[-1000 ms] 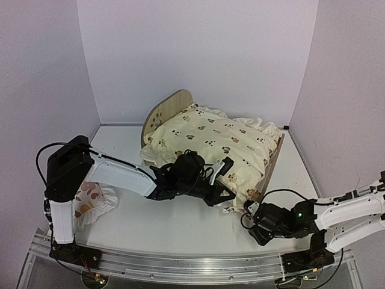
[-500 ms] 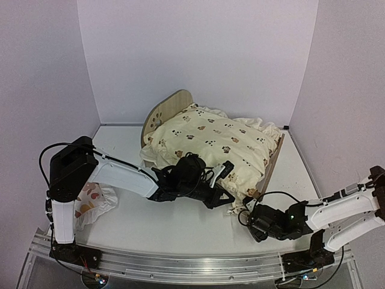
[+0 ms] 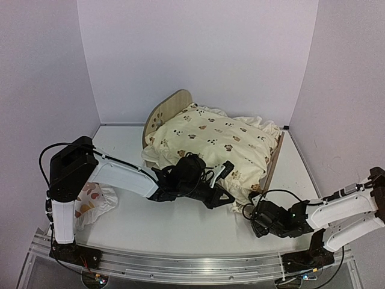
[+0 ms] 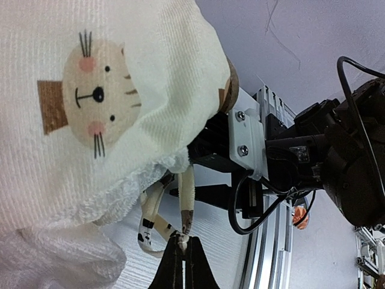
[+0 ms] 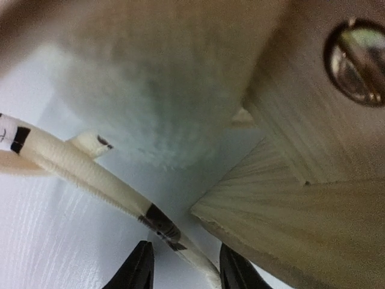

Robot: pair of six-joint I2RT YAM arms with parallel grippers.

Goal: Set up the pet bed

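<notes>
Wooden pet bed (image 3: 168,108) carries a cream cushion (image 3: 210,141); left gripper (image 4: 180,247) pinches one cushion tie (image 4: 187,198), right gripper (image 5: 186,266) has jaws apart around a banded tie (image 5: 90,171)

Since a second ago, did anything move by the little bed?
The right gripper edged a little closer to the near corner of the pet bed, its jaws narrowing around a cushion tie without pinching it yet. The left gripper stayed shut on a second tie. The bed and the pillow shifted slightly.
</notes>
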